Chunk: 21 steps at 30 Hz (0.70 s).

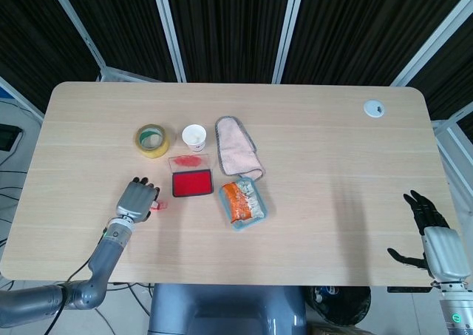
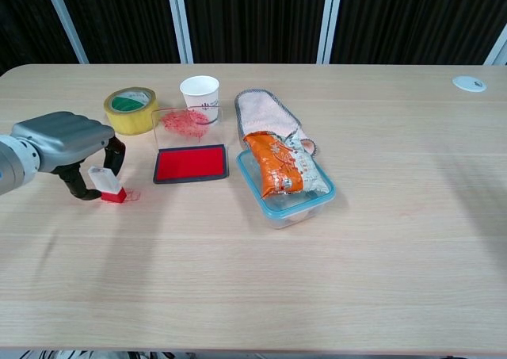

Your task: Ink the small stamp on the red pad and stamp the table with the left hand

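The small stamp [image 2: 105, 183], white with a red base, stands upright on the table [image 2: 261, 280] left of the red ink pad [image 2: 190, 163]. My left hand [image 2: 63, 137] is cupped over it, thumb down at the stamp's left side and fingers curled behind its top, still apart. From the head view the left hand [image 1: 136, 199] hides most of the stamp [image 1: 156, 204], which sits just left of the red pad [image 1: 192, 183]. My right hand [image 1: 427, 228] hangs past the table's right front corner, fingers spread and holding nothing.
A yellow tape roll [image 2: 130, 109], a white cup [image 2: 200, 96] and the pad's clear lid [image 2: 186, 121] with red smears lie behind the pad. A pink cloth [image 2: 265, 112] and a blue-rimmed container [image 2: 321, 194] holding an orange packet lie to its right. A white disc [image 2: 469, 83] sits far right.
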Tool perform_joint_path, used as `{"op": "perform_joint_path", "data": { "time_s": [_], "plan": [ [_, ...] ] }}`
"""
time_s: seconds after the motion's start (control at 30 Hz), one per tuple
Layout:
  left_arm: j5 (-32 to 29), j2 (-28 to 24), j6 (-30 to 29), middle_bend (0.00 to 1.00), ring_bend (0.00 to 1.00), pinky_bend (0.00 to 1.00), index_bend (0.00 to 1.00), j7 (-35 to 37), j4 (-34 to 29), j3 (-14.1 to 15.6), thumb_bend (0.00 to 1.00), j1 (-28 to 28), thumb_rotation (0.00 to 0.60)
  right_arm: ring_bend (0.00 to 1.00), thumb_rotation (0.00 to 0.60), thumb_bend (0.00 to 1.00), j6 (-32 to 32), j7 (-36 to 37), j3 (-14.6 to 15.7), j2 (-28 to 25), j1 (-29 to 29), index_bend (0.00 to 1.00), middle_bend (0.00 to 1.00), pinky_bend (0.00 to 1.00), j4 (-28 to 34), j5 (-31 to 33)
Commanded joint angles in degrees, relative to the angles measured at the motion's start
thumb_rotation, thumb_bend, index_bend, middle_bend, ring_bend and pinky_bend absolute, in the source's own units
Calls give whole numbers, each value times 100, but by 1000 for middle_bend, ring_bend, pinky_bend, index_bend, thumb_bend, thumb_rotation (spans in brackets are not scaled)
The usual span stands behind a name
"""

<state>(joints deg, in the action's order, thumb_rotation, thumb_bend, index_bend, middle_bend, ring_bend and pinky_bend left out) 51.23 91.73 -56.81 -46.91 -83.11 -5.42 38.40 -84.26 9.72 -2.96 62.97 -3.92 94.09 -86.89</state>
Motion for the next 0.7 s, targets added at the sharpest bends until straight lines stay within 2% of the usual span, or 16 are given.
{"op": "perform_joint_path", "data": {
  "time_s": [0.03,0.43,0.7],
  "plan": [
    [3,13,-16,404,200,265,463,20,26,13,237,10,600,0,600,119,0,0,-1,1,0,0,0,185,0,0],
    [4,89,-91,494,241,287,525,121,184,55,251,57,600,0,600,122,8,-14,0,1,0,0,0,184,10,9],
    [48,115,-113,509,248,292,539,201,247,89,294,83,600,0,600,123,18,-7,1,-3,1,0,0,185,22,19]
  ]
}}
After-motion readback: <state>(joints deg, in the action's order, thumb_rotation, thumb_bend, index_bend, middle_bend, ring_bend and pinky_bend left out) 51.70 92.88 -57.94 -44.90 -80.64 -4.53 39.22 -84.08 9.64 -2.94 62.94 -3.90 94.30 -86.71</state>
